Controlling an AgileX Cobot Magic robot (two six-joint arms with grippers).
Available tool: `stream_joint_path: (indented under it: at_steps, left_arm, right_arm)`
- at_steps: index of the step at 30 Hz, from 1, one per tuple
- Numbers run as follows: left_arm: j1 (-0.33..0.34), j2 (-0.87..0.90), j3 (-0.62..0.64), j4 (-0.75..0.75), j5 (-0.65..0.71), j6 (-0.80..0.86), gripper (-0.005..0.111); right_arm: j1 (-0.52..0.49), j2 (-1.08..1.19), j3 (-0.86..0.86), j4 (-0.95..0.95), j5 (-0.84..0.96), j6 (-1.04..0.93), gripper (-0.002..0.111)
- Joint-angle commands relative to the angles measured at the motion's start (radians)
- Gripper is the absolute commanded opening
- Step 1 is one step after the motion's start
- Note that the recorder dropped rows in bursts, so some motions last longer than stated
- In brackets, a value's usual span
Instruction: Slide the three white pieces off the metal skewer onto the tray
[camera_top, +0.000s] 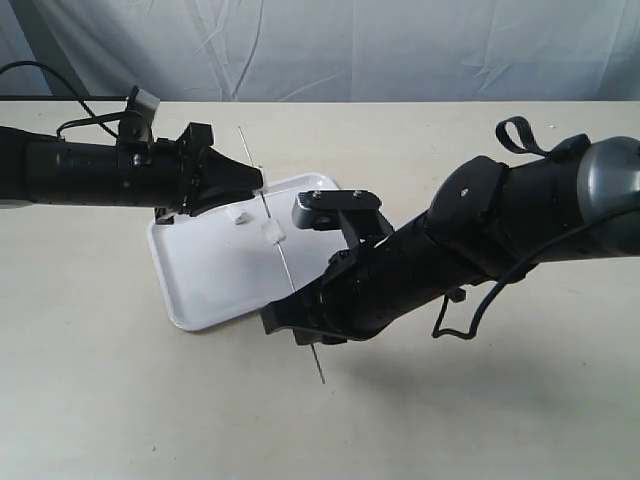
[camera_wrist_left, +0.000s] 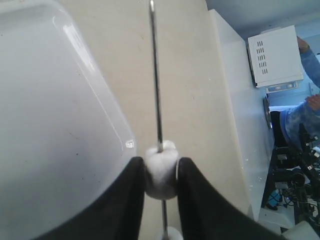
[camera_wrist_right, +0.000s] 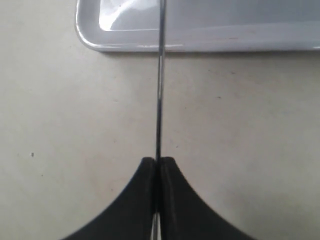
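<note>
left claw (camera_wrist_left: 161, 164) pinches piece (camera_wrist_left: 161, 177), right claw (camera_wrist_right: 158, 162) skewer (camera_wrist_right: 160, 90)

I count white pieces (camera_wrist_left: 161, 175) 3 | metal skewer (camera_wrist_left: 156, 75) 1 | tray (camera_top: 215, 285) 1 | grippers 2: my left gripper (camera_wrist_left: 161, 164), my right gripper (camera_wrist_right: 159, 162)

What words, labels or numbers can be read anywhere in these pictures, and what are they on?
None can be read.
The tray, the metal skewer and the white piece on it carry no print.
In the left wrist view's background, a white vented box has a small strip under its vents, too blurred to read.
</note>
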Motion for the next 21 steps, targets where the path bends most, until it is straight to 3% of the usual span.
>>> stream_joint_path:
  at_steps: [1, 10, 21]
  left_arm:
    - [0.000, 0.003, 0.004, -0.016, -0.013, 0.005, 0.022]
    - [0.000, 0.003, 0.004, -0.016, -0.123, 0.001, 0.022]
    - [0.000, 0.003, -0.019, -0.016, -0.240, -0.014, 0.022]
  right_arm:
    - [-0.003, 0.001, -0.005, 0.001, 0.012, -0.007, -0.001]
    - [-0.003, 0.001, -0.005, 0.001, 0.052, -0.007, -0.001]
    - [-0.003, 0.001, -0.005, -0.103, 0.251, 0.022, -0.001]
